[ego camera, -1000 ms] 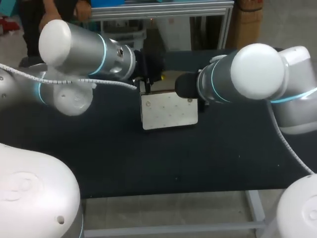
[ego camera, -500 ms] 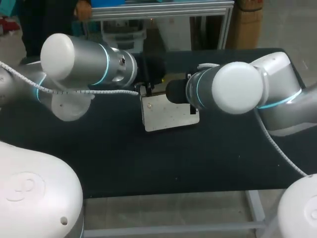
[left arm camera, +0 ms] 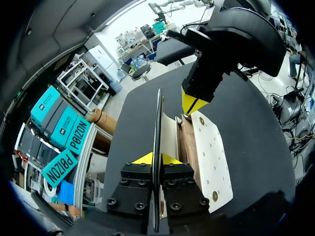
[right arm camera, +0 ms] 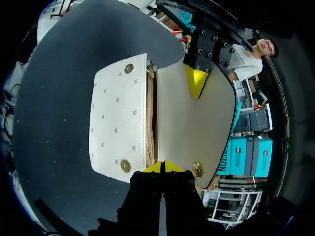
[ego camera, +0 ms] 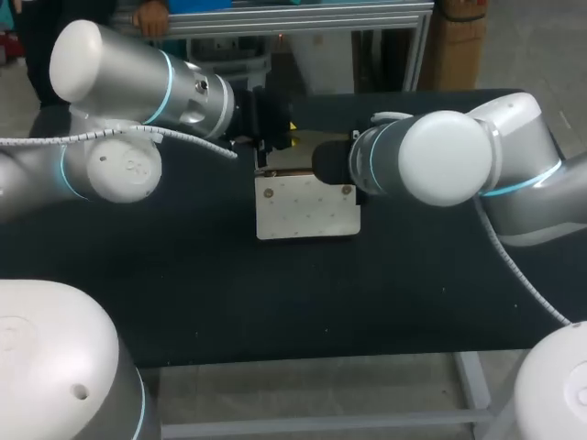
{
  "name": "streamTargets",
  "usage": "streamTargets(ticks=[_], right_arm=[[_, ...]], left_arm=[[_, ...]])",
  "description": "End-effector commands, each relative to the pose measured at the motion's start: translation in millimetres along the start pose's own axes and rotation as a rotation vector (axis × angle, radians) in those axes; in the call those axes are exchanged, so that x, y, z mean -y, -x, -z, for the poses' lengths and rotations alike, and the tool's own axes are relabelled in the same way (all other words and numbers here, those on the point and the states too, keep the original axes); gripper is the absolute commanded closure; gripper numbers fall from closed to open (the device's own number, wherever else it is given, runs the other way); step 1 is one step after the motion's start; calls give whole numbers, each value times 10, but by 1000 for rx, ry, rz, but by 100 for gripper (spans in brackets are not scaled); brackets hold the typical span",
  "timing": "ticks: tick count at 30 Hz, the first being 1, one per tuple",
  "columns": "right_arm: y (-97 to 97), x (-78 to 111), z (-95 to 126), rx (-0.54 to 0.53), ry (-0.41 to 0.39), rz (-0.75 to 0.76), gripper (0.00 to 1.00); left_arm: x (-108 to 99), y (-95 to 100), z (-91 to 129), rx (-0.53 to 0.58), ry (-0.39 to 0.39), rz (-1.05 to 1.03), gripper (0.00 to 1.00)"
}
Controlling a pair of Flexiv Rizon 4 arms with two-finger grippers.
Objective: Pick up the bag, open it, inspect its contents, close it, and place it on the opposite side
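Note:
The white studded bag (ego camera: 307, 209) lies mid-table on the black table (ego camera: 183, 275), its flap (right arm camera: 197, 123) lifted open and showing a cream inside. My left gripper (left arm camera: 157, 158) is shut on the flap's edge, seen edge-on between its yellow tips. My right gripper (right arm camera: 162, 167) is shut on the bag's opposite end, at the seam between the flap and the studded front (right arm camera: 120, 118). The two grippers face each other across the bag. The brown inside (left arm camera: 187, 142) shows as a narrow slit; I cannot make out any contents.
Both arms' thick wrists hang over the bag's rear edge in the head view. Brass snaps (right arm camera: 126, 165) sit at the front panel's corners. Bare black tabletop (ego camera: 440, 293) surrounds the bag on all sides.
The bag has shifted slightly left and now sits squarer. My left arm has swung up and leftward; my right arm has moved in to the left. Both grips are unchanged.

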State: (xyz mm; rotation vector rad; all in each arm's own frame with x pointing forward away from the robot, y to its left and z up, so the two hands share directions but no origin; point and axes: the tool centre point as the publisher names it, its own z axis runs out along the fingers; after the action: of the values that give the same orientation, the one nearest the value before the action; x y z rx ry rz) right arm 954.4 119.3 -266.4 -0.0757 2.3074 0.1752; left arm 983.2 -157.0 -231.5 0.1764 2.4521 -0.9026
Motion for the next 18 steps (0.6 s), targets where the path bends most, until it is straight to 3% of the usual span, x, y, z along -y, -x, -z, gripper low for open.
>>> streamTargets(ticks=[1,18], right_arm=[[-6,-57,-133,-9,12,8,100],[66,-187,-473,-88,-31,3,100]], left_arm=[[-18,17,-3,-21,-85,-1,100],[25,-10,-27,-13,-79,7,100]])
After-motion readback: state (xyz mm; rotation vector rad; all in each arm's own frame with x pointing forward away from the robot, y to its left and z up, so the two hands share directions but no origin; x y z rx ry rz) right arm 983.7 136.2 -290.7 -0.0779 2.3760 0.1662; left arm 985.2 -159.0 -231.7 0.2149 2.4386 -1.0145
